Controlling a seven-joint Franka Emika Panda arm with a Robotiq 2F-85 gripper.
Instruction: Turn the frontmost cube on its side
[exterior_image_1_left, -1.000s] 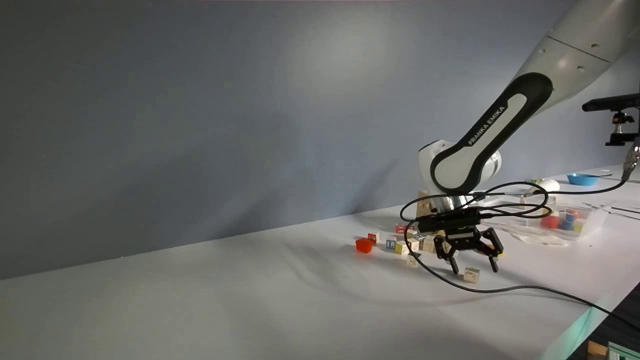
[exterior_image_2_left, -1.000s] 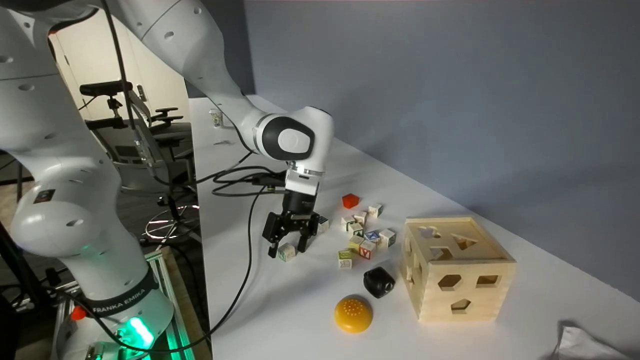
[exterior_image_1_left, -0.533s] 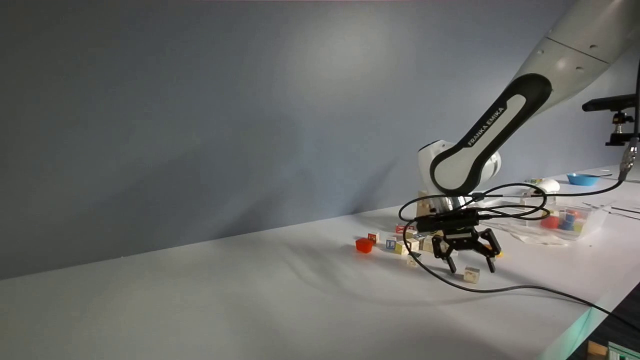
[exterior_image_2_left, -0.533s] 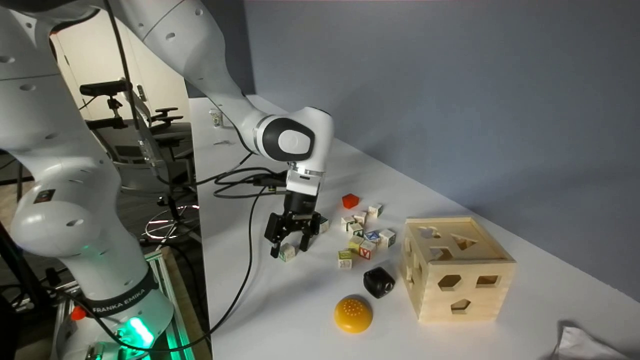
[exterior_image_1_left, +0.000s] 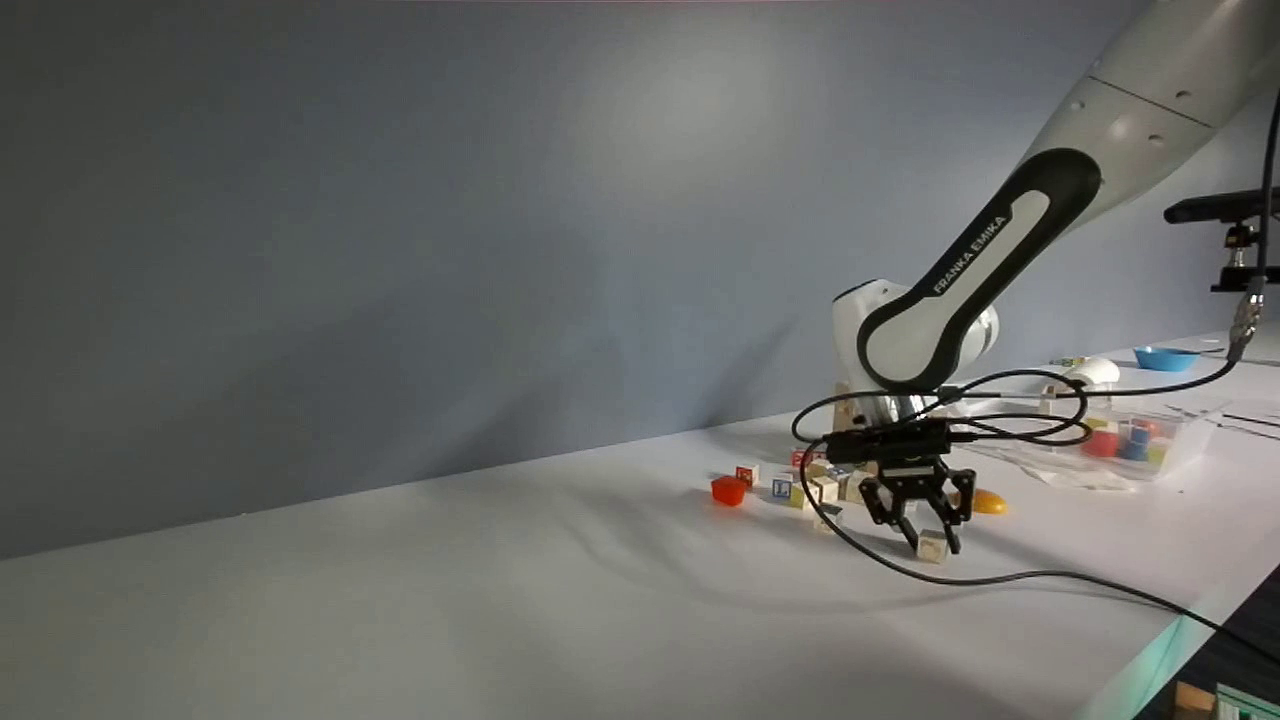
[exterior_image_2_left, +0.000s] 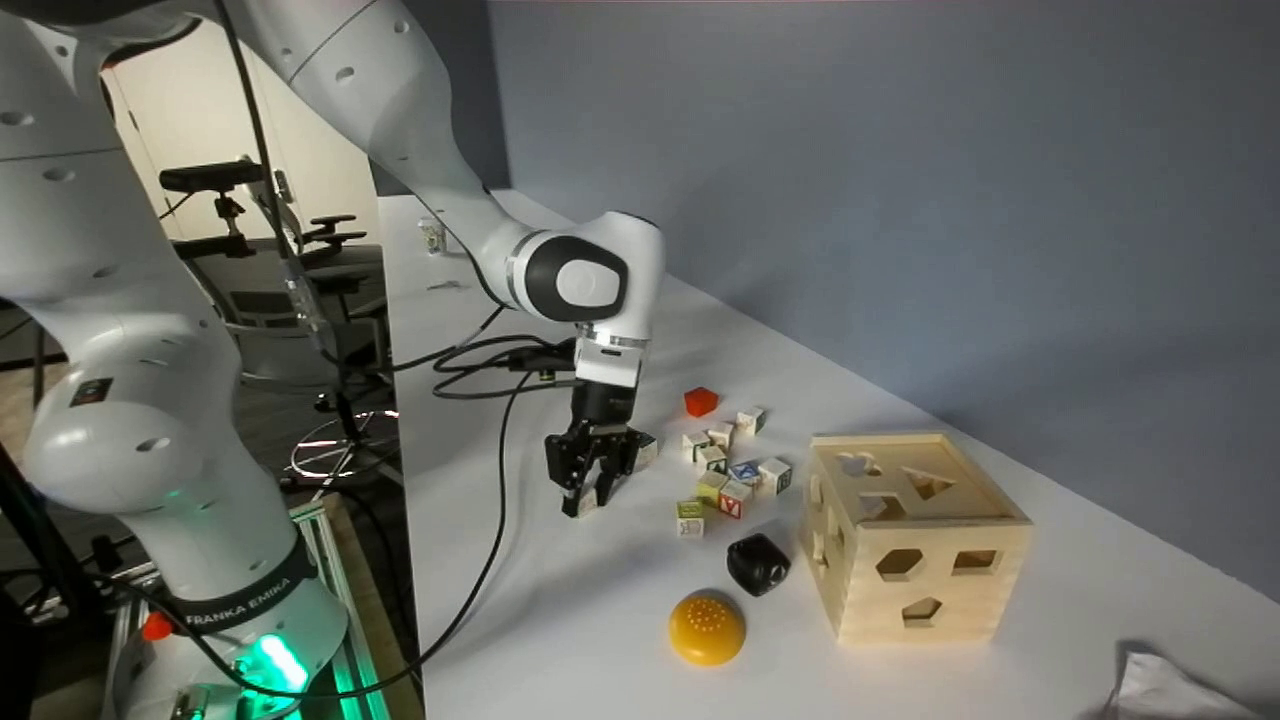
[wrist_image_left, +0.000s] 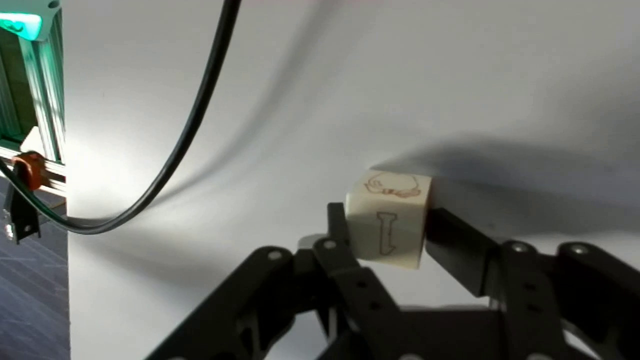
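Note:
The frontmost cube (wrist_image_left: 387, 227) is a pale wooden block, with a thin brown figure like a 1 on one face and a reddish drawing on the adjoining face. My gripper (wrist_image_left: 385, 216) has it between both fingers, which press against opposite sides in the wrist view. In an exterior view the same cube (exterior_image_1_left: 932, 547) appears to be at table level, low between the fingertips. Another exterior view shows only a sliver of it, since a black finger (exterior_image_2_left: 572, 500) covers most of it.
Several letter cubes (exterior_image_2_left: 735, 498) lie grouped beside the gripper, with a red block (exterior_image_2_left: 701, 402) behind. A black block (exterior_image_2_left: 757, 564), a yellow dome (exterior_image_2_left: 706, 630) and a wooden shape box (exterior_image_2_left: 960, 600) stand further off. A black cable (wrist_image_left: 200, 110) loops over the table.
The fingers were wide apart around the cube and have come together on it. The cube has shifted slightly sideways between them. The arm has moved very little.

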